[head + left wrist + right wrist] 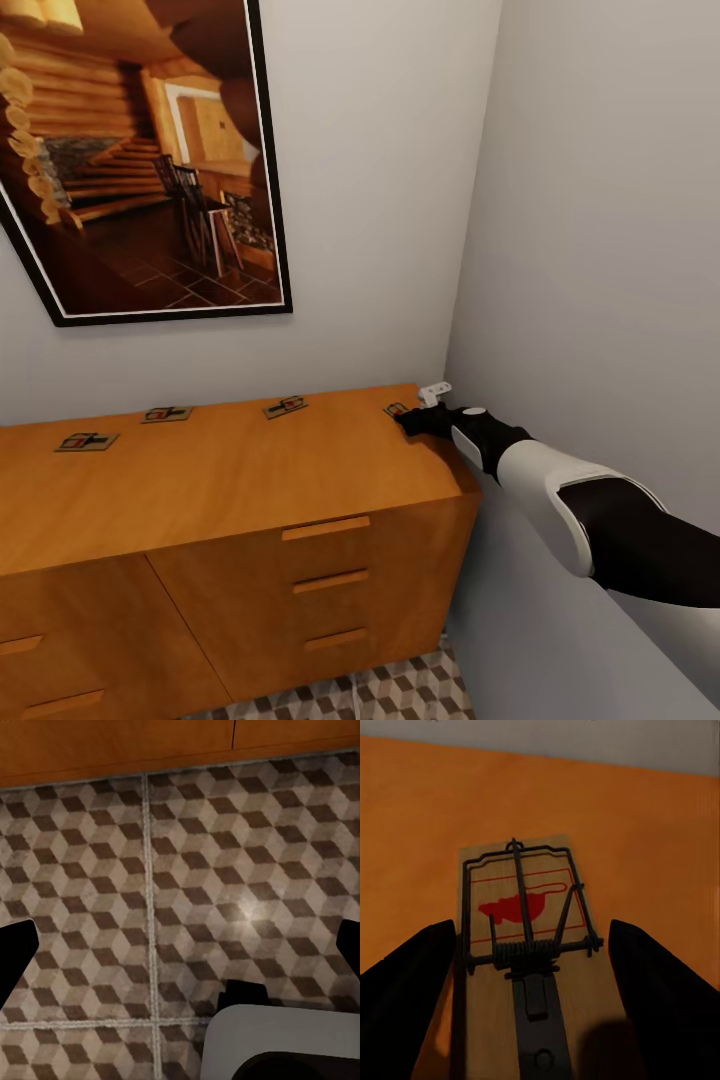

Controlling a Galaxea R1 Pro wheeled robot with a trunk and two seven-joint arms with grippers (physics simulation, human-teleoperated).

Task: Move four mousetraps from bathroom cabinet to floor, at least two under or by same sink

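Note:
Four mousetraps lie on the flat top of the orange-brown cabinet: one at the far left, a second, a third, and a fourth at the right end by the wall. My right gripper is down at that fourth trap. In the right wrist view the trap lies flat on the wood, with the right gripper open and one dark finger on each side. My left gripper hangs open over the cube-patterned bathroom floor, holding nothing.
A large framed picture hangs above the cabinet. A grey side wall closes in tight on the right of the cabinet's end. Drawer fronts with bar handles face me. Patterned floor shows below.

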